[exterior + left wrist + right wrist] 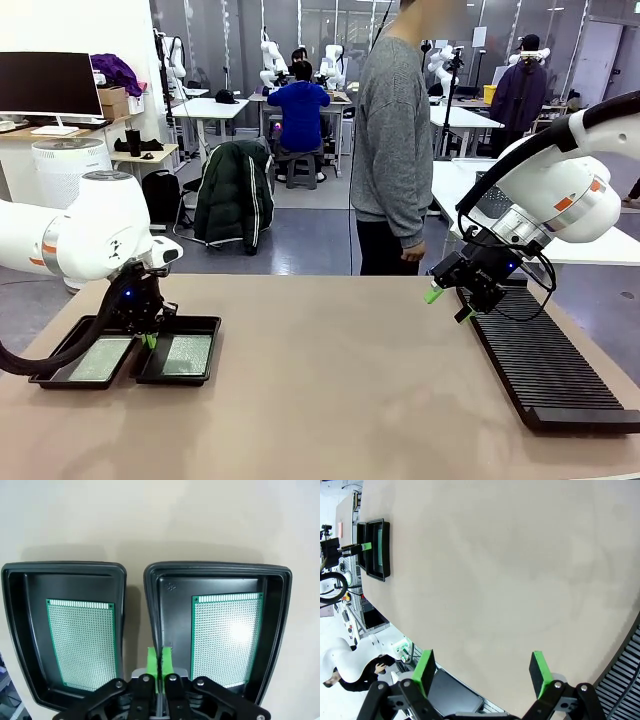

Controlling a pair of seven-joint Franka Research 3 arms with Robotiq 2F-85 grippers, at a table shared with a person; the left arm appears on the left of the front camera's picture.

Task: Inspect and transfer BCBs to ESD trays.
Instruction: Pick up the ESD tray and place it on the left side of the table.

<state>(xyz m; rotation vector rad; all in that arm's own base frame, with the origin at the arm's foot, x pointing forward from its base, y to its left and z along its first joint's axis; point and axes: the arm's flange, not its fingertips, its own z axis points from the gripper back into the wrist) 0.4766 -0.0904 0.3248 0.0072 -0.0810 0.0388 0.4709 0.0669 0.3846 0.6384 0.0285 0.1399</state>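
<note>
Two ESD trays stand side by side at the table's front left, the left tray and the right tray. A green BCB lies flat in each: one in the left tray, the other in the right. My left gripper hangs above the gap between the trays, its green pads together on nothing. Over by the rack, my right gripper is open and empty above the table.
A long black ribbed rack lies along the table's right side. A person in a grey sweater stands at the far edge. The trays show small and far off in the right wrist view.
</note>
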